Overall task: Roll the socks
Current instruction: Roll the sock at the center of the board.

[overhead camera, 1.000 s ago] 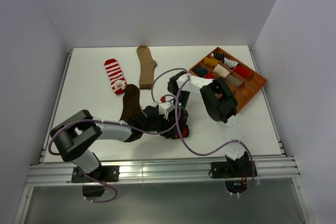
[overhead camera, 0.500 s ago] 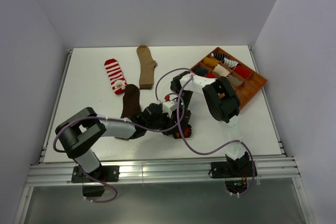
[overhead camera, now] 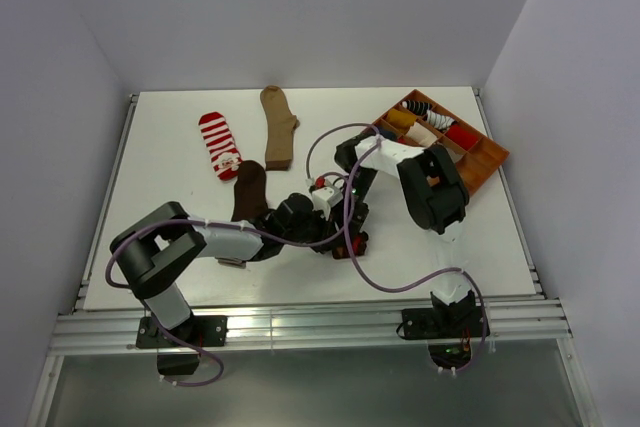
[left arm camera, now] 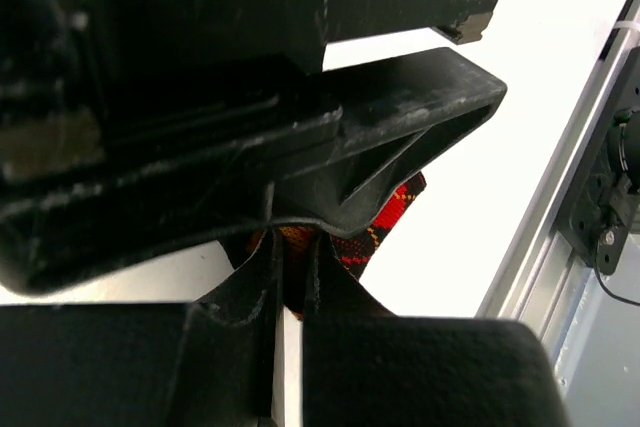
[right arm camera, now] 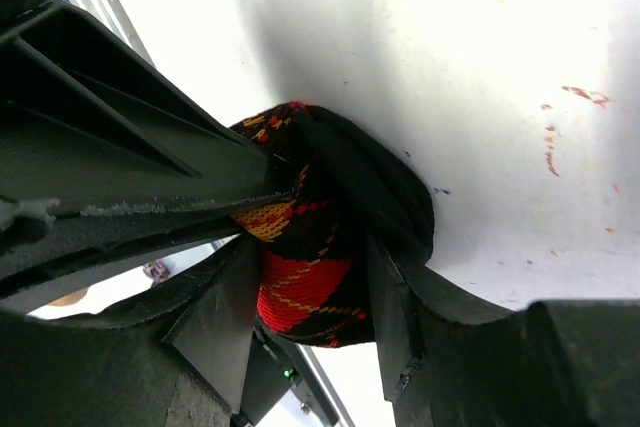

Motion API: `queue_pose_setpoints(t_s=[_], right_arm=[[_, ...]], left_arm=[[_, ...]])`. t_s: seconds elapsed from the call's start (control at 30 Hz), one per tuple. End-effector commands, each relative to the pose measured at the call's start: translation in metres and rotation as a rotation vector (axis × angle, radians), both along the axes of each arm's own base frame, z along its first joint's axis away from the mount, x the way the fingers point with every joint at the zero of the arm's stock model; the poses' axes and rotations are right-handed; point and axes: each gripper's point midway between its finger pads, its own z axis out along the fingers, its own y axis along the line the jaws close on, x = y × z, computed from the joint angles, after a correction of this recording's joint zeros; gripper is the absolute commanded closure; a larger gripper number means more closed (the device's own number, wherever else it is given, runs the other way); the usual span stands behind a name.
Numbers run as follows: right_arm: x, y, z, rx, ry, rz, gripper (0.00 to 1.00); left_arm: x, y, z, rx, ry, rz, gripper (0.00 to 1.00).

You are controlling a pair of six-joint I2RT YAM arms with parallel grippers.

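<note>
The black sock with orange-red argyle diamonds [right arm camera: 300, 292] is bunched into a roll at the table's middle [overhead camera: 346, 245]. My left gripper [left arm camera: 290, 247] is shut, pinching a fold of this argyle sock [left arm camera: 385, 222]; from above it lies low at the roll's left [overhead camera: 328, 233]. My right gripper [right arm camera: 310, 247] reaches down from the far side [overhead camera: 350, 219]. Its fingers stand apart on either side of the roll, and the jaws are open. Three more socks lie flat at the far left: red-and-white striped [overhead camera: 218, 145], tan [overhead camera: 277, 127] and dark brown [overhead camera: 247, 192].
A wooden compartment tray [overhead camera: 478, 173] at the far right holds several rolled socks. Purple cables [overhead camera: 375, 282] loop over the table around both arms. The metal rail [overhead camera: 300, 322] runs along the near edge, close to the roll.
My left gripper has shut on the argyle sock and slid a little right. The right gripper's jaws have widened around the roll, and that arm has shifted slightly right.
</note>
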Motion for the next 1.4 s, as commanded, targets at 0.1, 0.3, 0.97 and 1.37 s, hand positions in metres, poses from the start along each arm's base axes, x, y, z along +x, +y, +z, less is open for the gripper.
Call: queue_pose_setpoints(t_s=[0.1, 0.3, 0.97, 1.37], right_arm=[[0.043, 0.003, -0.012, 0.089, -0.225, 0.001, 0.47], [0.047, -0.003, -0.006, 0.109, -0.251, -0.022, 0.44], [0.045, -0.016, 0.012, 0.176, -0.164, -0.101, 0.47], [0.061, -0.028, 0.031, 0.197, -0.215, -0.207, 0.46]], left_arm=[[-0.009, 0.018, -0.037, 0.143, 0.044, -0.007, 1.0], [-0.009, 0.018, -0.039, 0.15, 0.046, -0.008, 1.0], [-0.01, 0.018, -0.041, 0.15, 0.052, -0.005, 1.0], [-0.008, 0.017, -0.044, 0.156, 0.056, 0.008, 1.0]])
